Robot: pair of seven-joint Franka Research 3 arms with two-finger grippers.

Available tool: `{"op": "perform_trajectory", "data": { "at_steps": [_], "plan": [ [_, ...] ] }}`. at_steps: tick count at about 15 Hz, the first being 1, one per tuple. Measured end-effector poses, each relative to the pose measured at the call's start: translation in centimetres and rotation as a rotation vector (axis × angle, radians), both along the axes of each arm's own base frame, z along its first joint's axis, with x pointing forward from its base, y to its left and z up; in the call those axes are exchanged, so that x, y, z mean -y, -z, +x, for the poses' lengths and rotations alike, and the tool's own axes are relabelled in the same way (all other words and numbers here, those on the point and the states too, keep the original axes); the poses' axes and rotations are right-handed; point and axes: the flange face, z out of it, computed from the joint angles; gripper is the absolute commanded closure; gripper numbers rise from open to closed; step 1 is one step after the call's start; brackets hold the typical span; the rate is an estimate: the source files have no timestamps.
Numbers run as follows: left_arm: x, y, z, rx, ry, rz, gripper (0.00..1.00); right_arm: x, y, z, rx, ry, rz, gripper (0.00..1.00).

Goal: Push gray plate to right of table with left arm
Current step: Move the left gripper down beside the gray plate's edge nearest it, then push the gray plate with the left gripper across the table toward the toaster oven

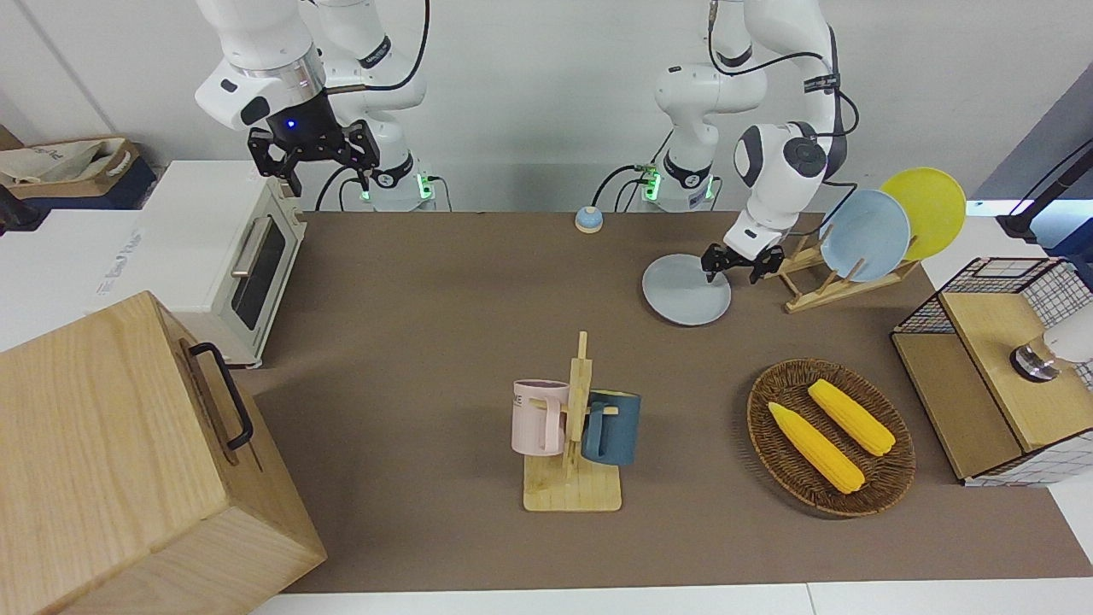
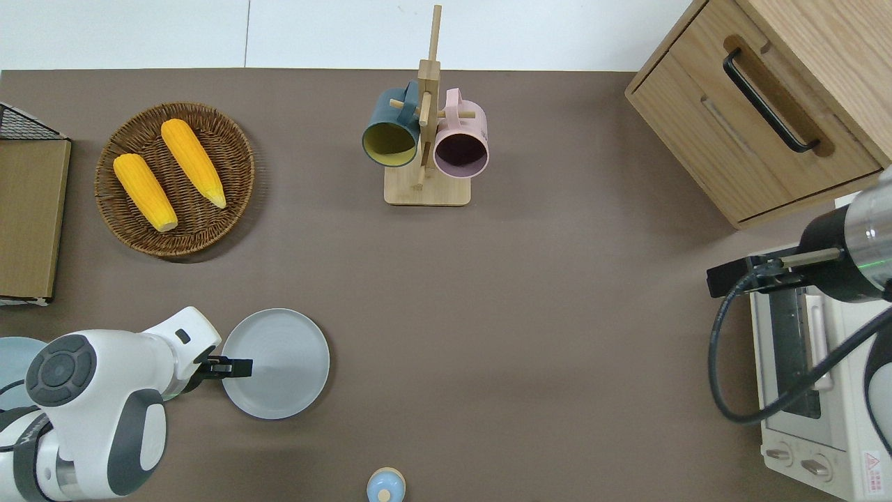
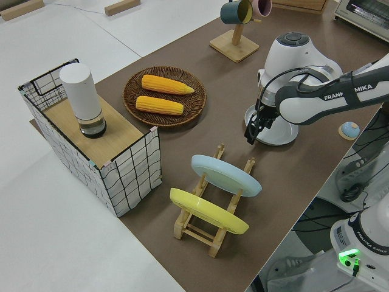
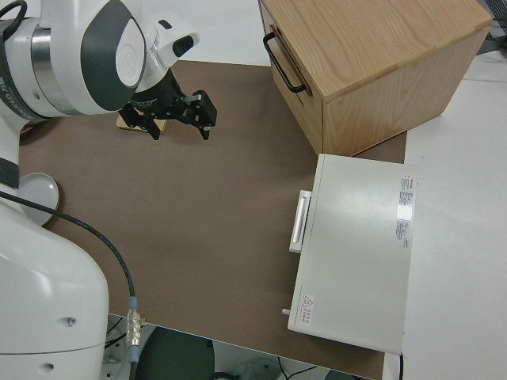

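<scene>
— Where is the gray plate (image 2: 279,362) being found, and what is being brought to bear on it?

— It is lying flat on the tabletop (image 2: 529,314), toward the left arm's end and nearer to the robots than the wicker basket (image 2: 230,150); the left gripper (image 2: 233,367) is being held low at the plate's rim, on the side facing the plate rack (image 1: 832,282); its fingers are spread; the right gripper (image 1: 314,154) is parked, its fingers standing wide with nothing between them.

— What is being risked from here?

— The low rim is probably being overridden if the fingers are carried too high, so the plate is being left where it lies; if the contact is being made off the plate's centre line, the plate is likely being spun aside rather than driven straight; the small blue knob (image 2: 385,486) and the mug stand (image 2: 426,188) are lying near the likely path, so a skewed push is liable to be ended against one of them.
</scene>
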Motion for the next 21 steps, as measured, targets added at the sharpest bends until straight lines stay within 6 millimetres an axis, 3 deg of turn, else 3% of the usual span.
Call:
{"op": "perform_trajectory", "data": {
  "at_steps": [4,5,9,11,21],
  "plan": [
    [0.0,1.4,0.3,0.016,-0.007,-0.005,0.03,0.0,0.0,0.0,0.0,0.0,0.0,0.017],
    [0.0,1.6,0.3,0.019,-0.012,-0.009,0.08,0.0,0.0,0.0,0.0,0.0,0.0,0.017],
    [0.0,1.8,0.2,0.022,-0.017,-0.012,0.72,0.0,0.0,0.0,0.0,0.0,0.0,0.017],
    [0.0,1.8,0.2,0.023,-0.017,-0.012,0.97,0.0,0.0,0.0,0.0,0.0,0.0,0.017],
    [0.0,1.3,0.2,0.037,-0.039,-0.028,1.0,0.0,0.0,0.0,0.0,0.0,0.0,0.017]
  ]
}}
